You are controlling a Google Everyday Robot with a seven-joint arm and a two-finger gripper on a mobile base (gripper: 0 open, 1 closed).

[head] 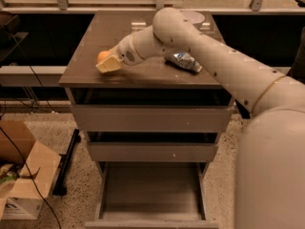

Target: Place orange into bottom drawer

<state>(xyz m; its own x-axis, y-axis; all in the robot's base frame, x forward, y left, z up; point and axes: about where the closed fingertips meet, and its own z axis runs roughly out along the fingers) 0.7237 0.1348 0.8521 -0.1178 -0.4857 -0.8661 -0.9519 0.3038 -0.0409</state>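
Observation:
The orange (102, 56) is just over the top of the grey-brown cabinet (90, 78), near its left edge. My gripper (106, 62) holds the orange, its pale yellow tip covering the fruit's lower right side. The arm reaches in from the right across the cabinet top. The bottom drawer (151, 187) is pulled out at the foot of the cabinet, and its flat bottom is bare. The two upper drawers (152, 118) are closed.
A crushed silver-blue can (185, 61) lies on the cabinet top just right of the arm. A white bowl (194, 17) stands at the back, partly behind the arm. A cardboard box (21, 175) and cables lie on the floor at the left.

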